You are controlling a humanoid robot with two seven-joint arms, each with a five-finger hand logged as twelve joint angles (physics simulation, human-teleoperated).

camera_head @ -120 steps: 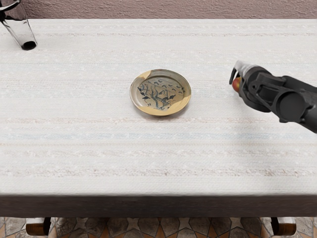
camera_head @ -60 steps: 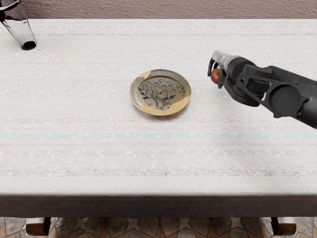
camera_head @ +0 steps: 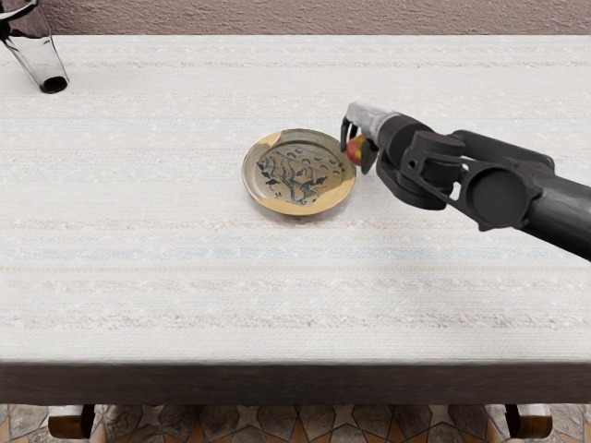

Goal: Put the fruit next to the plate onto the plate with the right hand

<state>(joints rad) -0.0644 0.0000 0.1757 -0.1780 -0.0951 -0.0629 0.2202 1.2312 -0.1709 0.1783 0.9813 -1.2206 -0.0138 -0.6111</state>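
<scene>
- Gripping the fruit (camera_head: 354, 150), the right hand (camera_head: 372, 137) has its fingers curled round the small red-orange piece, with the dark arm reaching in from the right
- Fruit hangs right at the plate's (camera_head: 251, 157) right rim, seemingly just above it, though height is hard to judge from this angle
- Plate lies flat mid-table (camera_head: 185, 277), blue branch pattern facing up
- Shiny object (camera_head: 42, 65) rests at the far top-left corner

Right hand (camera_head: 367, 137), arm stretched leftward, fingers curled around the fruit (camera_head: 354, 150).
</scene>
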